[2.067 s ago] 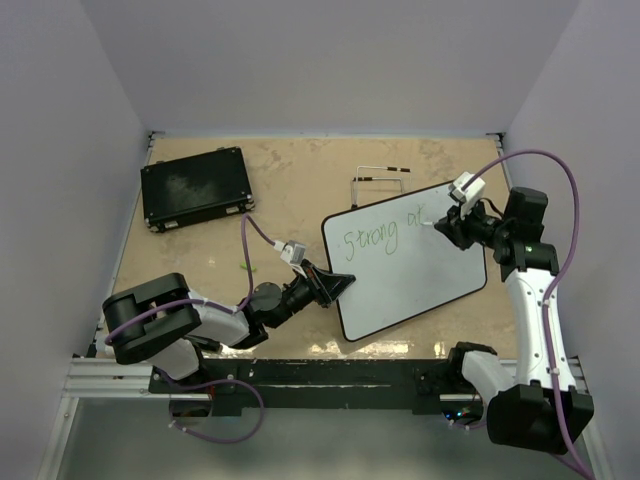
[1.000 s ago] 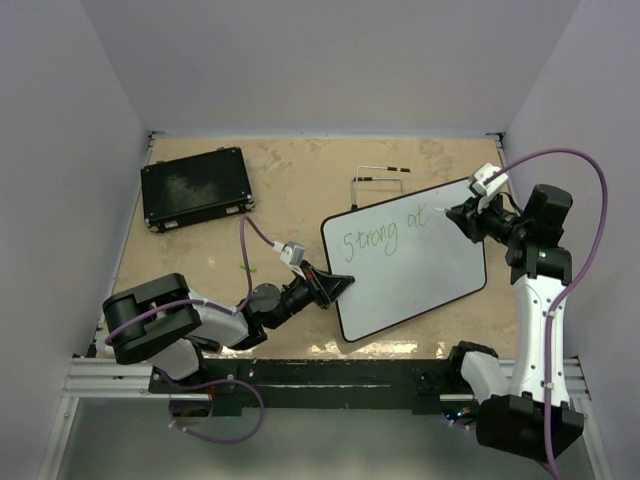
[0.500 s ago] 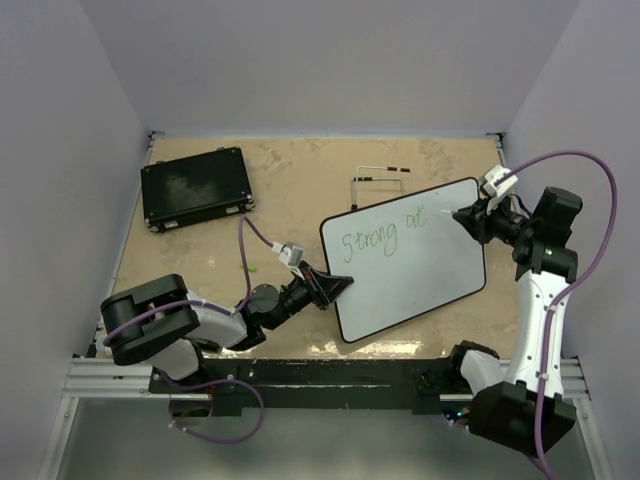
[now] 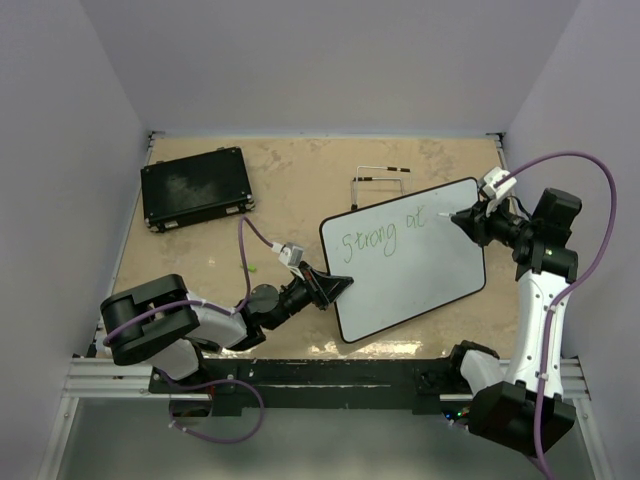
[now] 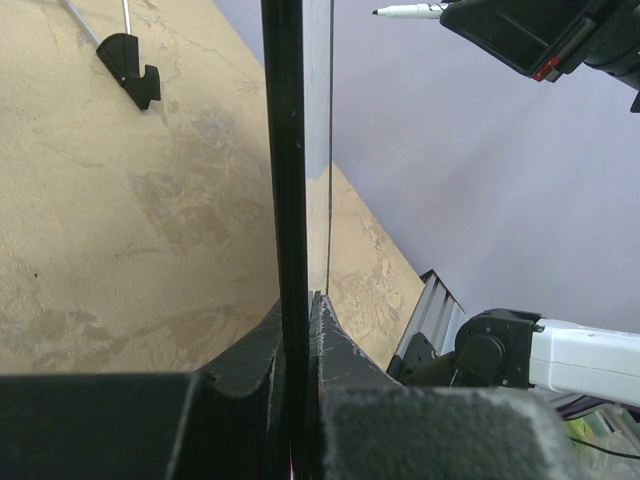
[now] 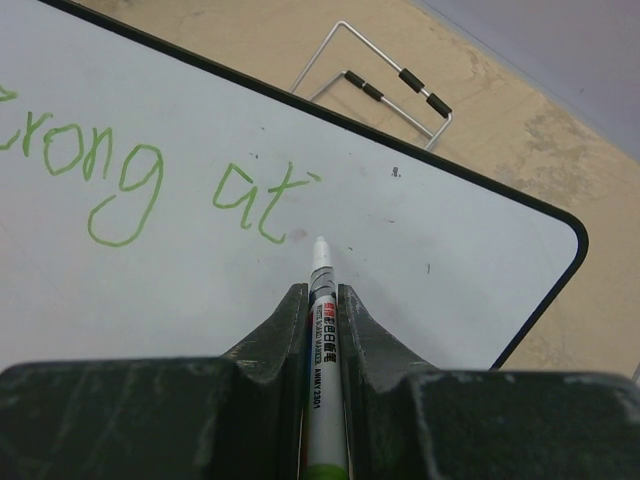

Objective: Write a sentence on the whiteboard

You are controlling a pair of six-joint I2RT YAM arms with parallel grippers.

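Whiteboard [image 4: 410, 270] is held up right of centre above tan table [image 4: 300, 190]; green sentence [image 4: 385, 233] reads only "Strong at".
L gripper [image 4: 340, 284] clamped tight on board's left rim. R gripper [image 4: 466, 219] pinches marker [image 6: 322, 300], tip just right of "at", nr far-right corner. Tip contact w/ board: can't tell.
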